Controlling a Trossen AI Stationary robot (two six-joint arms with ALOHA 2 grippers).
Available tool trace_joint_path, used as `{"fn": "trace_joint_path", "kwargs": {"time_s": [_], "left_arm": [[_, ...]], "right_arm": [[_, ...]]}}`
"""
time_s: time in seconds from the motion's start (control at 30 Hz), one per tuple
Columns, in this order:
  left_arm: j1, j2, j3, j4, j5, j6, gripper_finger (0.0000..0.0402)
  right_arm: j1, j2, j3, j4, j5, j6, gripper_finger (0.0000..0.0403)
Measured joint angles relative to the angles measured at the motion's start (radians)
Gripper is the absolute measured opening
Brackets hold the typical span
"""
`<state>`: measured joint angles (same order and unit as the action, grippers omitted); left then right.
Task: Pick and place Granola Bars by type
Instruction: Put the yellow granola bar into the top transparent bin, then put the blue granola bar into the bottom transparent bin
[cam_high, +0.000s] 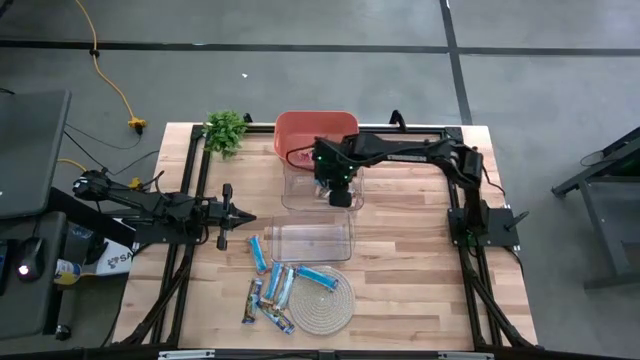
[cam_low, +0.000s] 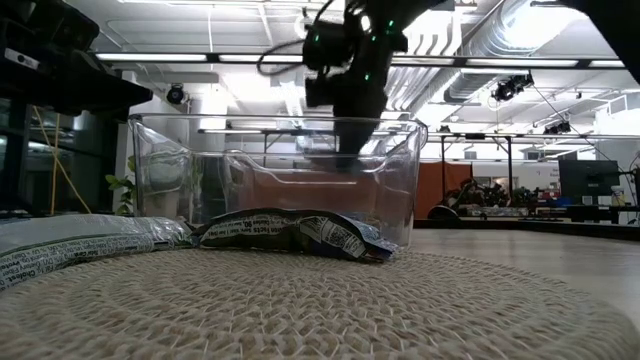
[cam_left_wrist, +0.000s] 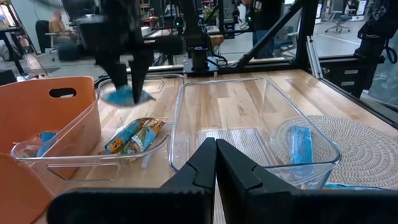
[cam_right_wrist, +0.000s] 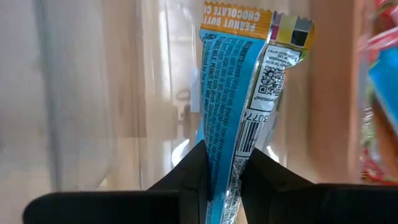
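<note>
Right gripper (cam_right_wrist: 224, 163) is pinching a light blue foil-wrapped granola bar (cam_right_wrist: 239, 106) over the clear plastic bin (cam_high: 322, 190) near the desk's (cam_high: 420, 280) far edge; left gripper (cam_left_wrist: 216, 163) is closed, empty, by the left edge.

Glossy foil bar wrapper (cam_right_wrist: 245, 106), clear smooth plastic bin (cam_high: 312, 240), rough woven rope mat (cam_high: 325, 300), wood tabletop (cam_high: 410, 260).

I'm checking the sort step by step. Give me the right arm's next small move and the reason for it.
Probably lower a little and open the fingers. The right gripper is shut on a light blue granola bar and hangs over the far clear bin, where another bar already lies. The left gripper waits shut beside the near bin.
</note>
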<state>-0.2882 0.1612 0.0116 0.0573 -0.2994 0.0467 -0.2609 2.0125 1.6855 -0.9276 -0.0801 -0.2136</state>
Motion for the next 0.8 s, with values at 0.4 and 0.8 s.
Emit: {"fn": "trace_joint_path", "kwargs": {"time_s": [0.4, 0.8], "left_arm": [[0.000, 0.000, 0.000, 0.000, 0.000, 0.000, 0.0007], [0.000, 0.000, 0.000, -0.001, 0.000, 0.000, 0.0007]], "right_arm": [[0.000, 0.066, 0.000, -0.001, 0.005, -0.023, 0.0065], [0.000, 0.066, 0.000, 0.011, 0.015, -0.006, 0.0163]]}}
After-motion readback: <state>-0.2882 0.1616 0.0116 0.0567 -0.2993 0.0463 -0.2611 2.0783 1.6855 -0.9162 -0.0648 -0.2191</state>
